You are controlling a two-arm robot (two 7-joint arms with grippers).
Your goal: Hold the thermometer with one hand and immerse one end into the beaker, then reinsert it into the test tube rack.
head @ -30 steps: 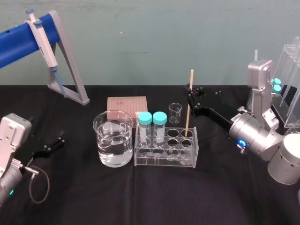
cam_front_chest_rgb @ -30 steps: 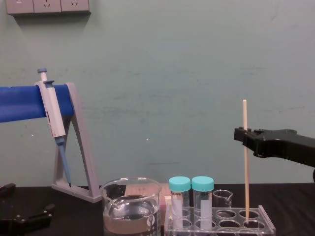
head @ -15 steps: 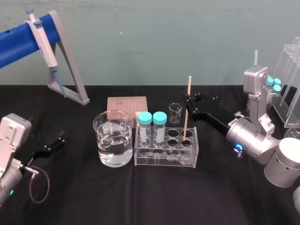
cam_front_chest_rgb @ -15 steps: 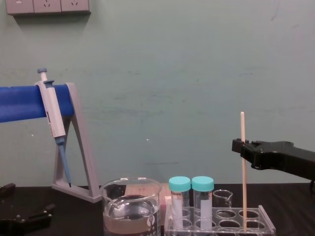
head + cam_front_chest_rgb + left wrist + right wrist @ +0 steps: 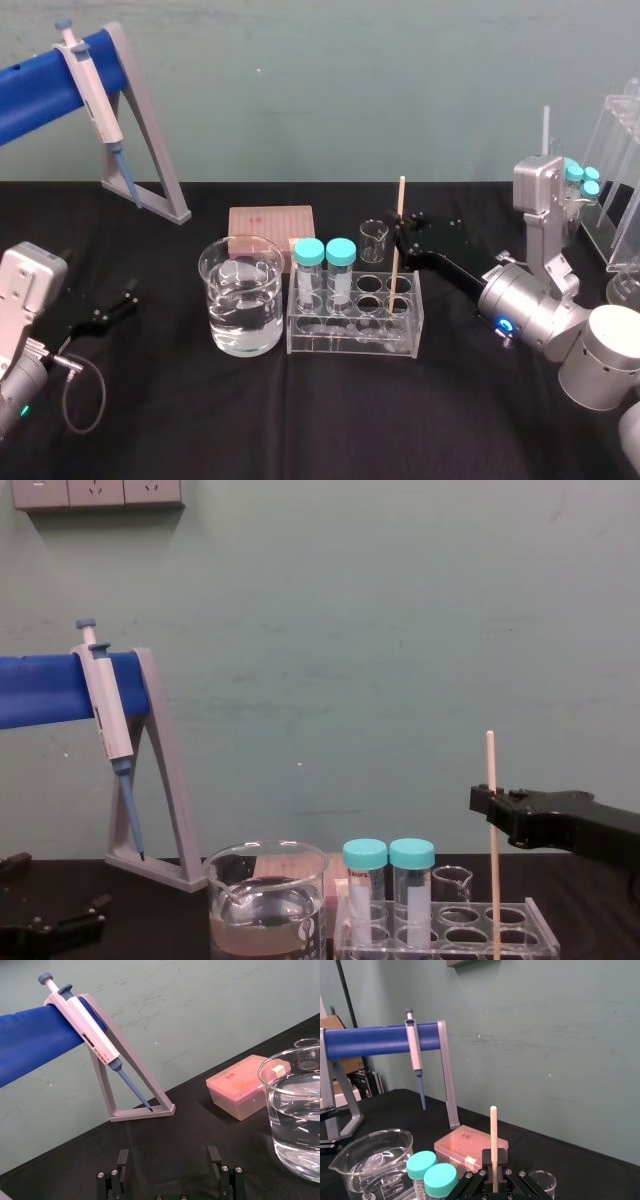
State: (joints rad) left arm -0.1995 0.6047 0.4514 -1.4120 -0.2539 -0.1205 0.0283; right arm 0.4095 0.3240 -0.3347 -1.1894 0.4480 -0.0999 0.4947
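Note:
The thermometer (image 5: 397, 235), a thin cream rod, stands upright with its lower end in a back-right hole of the clear test tube rack (image 5: 352, 338). My right gripper (image 5: 403, 222) is shut on the thermometer about a third of the way down from its top, reaching in from the right. The chest view shows the black right gripper (image 5: 492, 805) clamped on the thermometer (image 5: 490, 765) above the rack (image 5: 455, 935). The large beaker (image 5: 240, 296), about half full of water, stands just left of the rack. My left gripper (image 5: 168, 1160) rests open and low at the table's left.
Two teal-capped tubes (image 5: 324, 270) stand in the rack's left holes. Behind the rack are a tiny beaker (image 5: 373, 240) and a pink tip box (image 5: 270, 222). A pipette (image 5: 88, 85) hangs on the blue-and-grey stand at the back left. A clear stand (image 5: 620, 180) is at the far right.
My right gripper has come down and slightly left with the thermometer, sinking its lower end deeper into the rack hole. The left arm has not moved.

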